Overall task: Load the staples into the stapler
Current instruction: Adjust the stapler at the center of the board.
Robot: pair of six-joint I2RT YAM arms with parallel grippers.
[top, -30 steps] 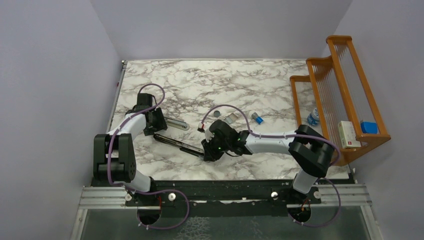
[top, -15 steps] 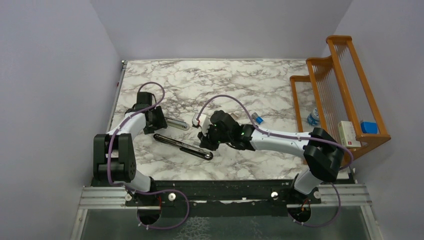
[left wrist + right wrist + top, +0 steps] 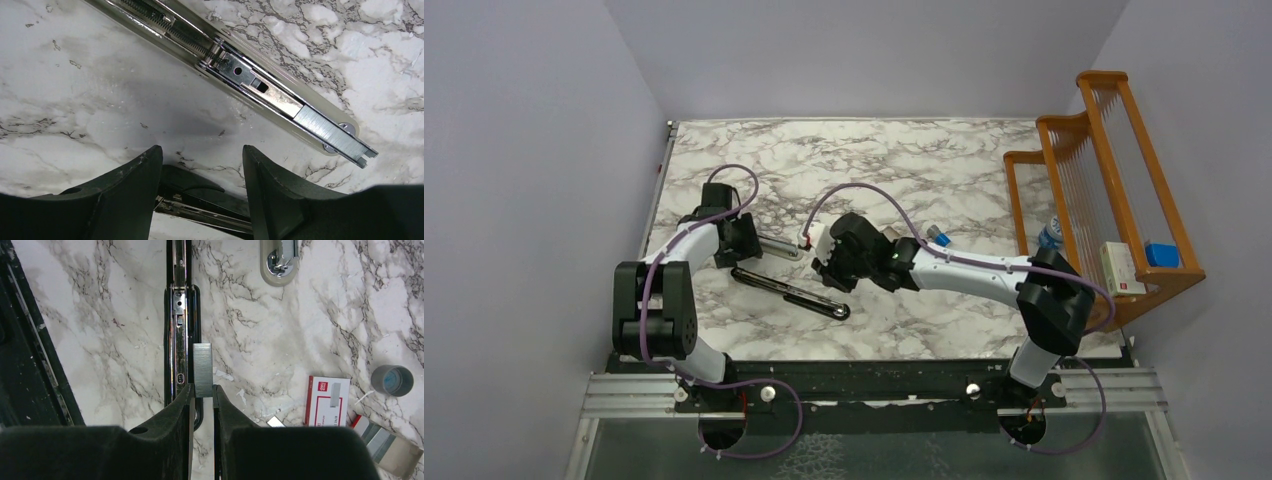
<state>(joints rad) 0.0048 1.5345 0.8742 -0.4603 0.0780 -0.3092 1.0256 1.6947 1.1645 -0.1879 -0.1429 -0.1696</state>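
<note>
**Staples pinched in my right pincer, just beside the open stapler**

My right pincer [image 3: 202, 388] is closed to a narrow gap on the staples [image 3: 202, 365]. I grip the strip by its near end, and the rest sticks out past my fingertips. It is a short, flat, silvery-grey strip with fine ribbing along its length and a square far end.

The strip hangs above the counter [image 3: 100, 340], lined up with the stapler [image 3: 178, 325]. It sits along the right edge of the open black stapler [image 3: 178, 300], which is long and narrow with a chrome channel down its middle. I cannot tell whether the strip touches that stapler or only hovers over it. The rounded end of a second, pale stapler [image 3: 280, 257] lies apart, further out and to the right. To the right, nearer me, is a white-and-red box [image 3: 327, 400].

My left pincer [image 3: 201, 152] stands wide, its fingers [image 3: 130, 195] well apart and holding nothing. Part of the black stapler shows low between them; I cannot tell whether they touch it. Beyond them the pale stapler lies slantwise on the counter, its chrome rail and spring facing up. A ribbed silvery strip [image 3: 327, 132] lies in the end of that rail.
</note>
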